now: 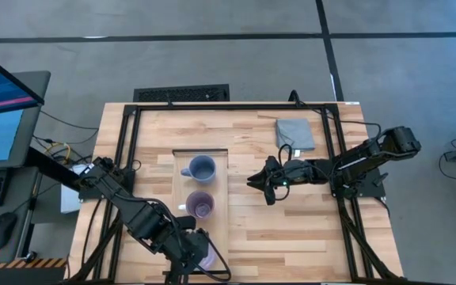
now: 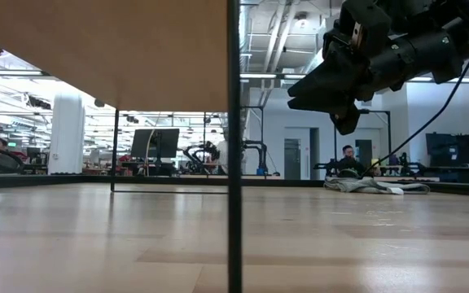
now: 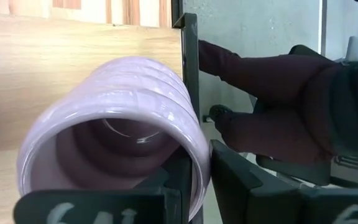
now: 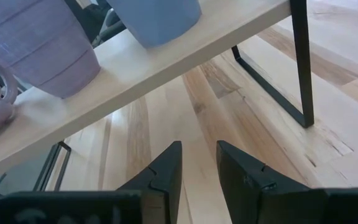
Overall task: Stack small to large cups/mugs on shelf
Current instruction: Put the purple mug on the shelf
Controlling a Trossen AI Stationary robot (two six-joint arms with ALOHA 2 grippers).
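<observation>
The shelf (image 1: pixel 218 186) stands on thin dark legs in the middle of the table. On it stand a blue-grey mug (image 1: pixel 202 168) at its far part and a purple mug (image 1: pixel 200 206) in the middle. My left gripper (image 1: pixel 199 255) is over the shelf's near end, shut on a lavender mug (image 3: pixel 123 106) that is tipped with its mouth toward the wrist. My right gripper (image 1: pixel 252 182) hangs open and empty to the right of the shelf, pointing at it below the board (image 4: pixel 166 56). My left gripper pinches the lavender mug's wall at the rim (image 3: pixel 199 177), one finger (image 3: pixel 173 186) inside the mouth and one (image 3: pixel 241 180) outside. The fingers slant down from the near left. The mug is tilted; whether it rests on the shelf cannot be told.
A folded grey cloth (image 1: pixel 295 133) lies at the table's far right corner. A dark frame (image 1: pixel 236 105) runs round the tabletop. Bare wood lies to the right of the shelf and under it. A person's dark sleeve (image 3: pixel 278 112) shows beyond the table.
</observation>
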